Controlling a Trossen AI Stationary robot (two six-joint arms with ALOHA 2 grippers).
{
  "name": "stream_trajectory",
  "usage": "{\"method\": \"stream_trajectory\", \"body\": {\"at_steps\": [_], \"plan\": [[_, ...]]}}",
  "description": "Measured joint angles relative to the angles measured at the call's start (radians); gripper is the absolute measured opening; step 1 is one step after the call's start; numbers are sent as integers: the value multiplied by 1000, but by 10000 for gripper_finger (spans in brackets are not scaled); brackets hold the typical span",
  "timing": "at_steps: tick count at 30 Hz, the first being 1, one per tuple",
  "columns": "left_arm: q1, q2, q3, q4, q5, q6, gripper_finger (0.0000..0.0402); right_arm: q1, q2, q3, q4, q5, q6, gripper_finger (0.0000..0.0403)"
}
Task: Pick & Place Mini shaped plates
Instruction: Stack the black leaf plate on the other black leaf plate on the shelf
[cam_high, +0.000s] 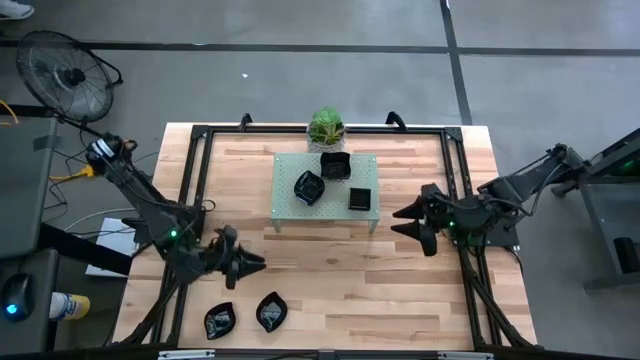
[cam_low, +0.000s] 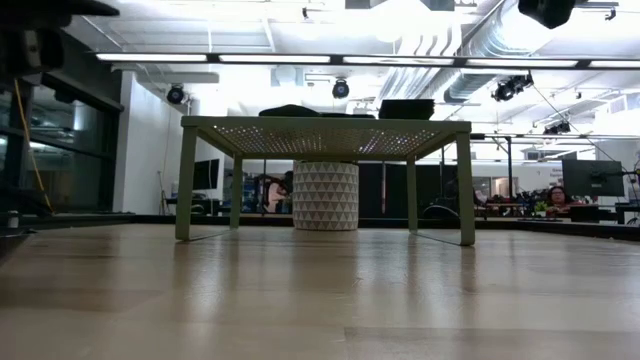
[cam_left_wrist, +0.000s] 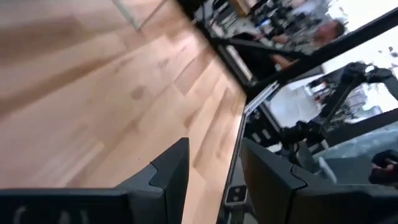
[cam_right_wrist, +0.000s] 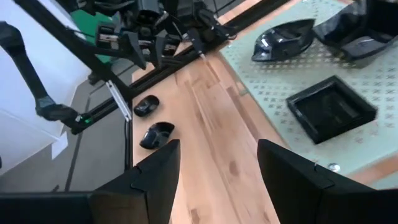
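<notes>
A robotics lab or open workshop: a pale wooden worktable (cam_high: 330, 290) framed in black metal rails stands on grey concrete floor (cam_high: 300, 85), with exposed silver ceiling ducts (cam_low: 470, 60), strip lights and monitor-laden desks (cam_low: 590, 190) behind.

We saw a light wooden table (cam_high: 400, 300) of butcher-block planks, edged by a black metal frame (cam_high: 197, 160). Toward its far side stood a pale green perforated rack (cam_high: 290, 170) on four legs, and just behind the rack a small green potted plant (cam_high: 326, 127) sat on the wood; from the low view its pot was white with a triangle pattern. Near the front edge on the left, two mini shaped plates rested directly on the boards: a glossy black dish (cam_high: 219, 320) and, just beside it, a leaf-like black dish (cam_high: 271, 312). They lay close together but apart.
</notes>
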Motion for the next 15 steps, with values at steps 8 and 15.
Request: {"method": "stream_trajectory", "body": {"at_steps": [8,15], "plan": [[3,182,191,-277,105,-239,143,56,0,-35,50,40,-8,209],[3,282,326,-507,281,-393,143,97,-2,-35,52,75,-8,209]]}}
